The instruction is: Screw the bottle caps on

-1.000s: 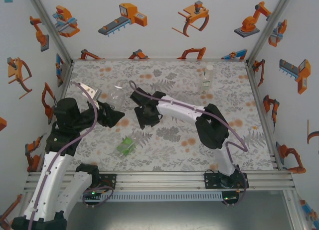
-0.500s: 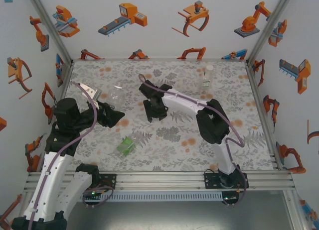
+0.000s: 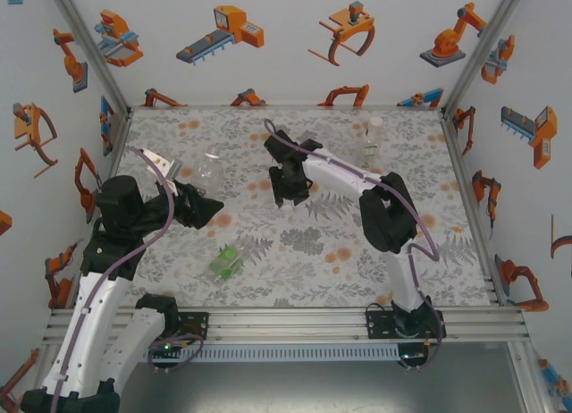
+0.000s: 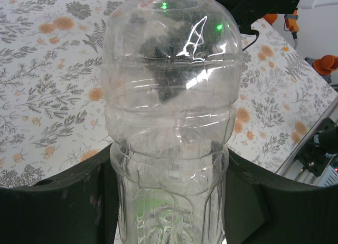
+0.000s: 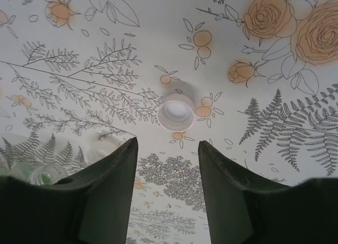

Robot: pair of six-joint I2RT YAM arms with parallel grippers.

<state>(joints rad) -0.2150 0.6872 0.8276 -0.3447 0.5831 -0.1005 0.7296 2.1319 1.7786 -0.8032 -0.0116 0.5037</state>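
Bottle (image 4: pixel 171 122), clear, sits pinched in the left gripper (image 4: pixel 169 202); right gripper (image 5: pixel 168 149) hangs spread, white cap (image 5: pixel 176 115) at its twelve o'clock.

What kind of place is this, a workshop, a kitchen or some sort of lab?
Probably a robot test booth in a lab: the left arm and right arm are bolted to a metal rail at a floral-covered table, boxed in by white walls printed with cartoon robots.
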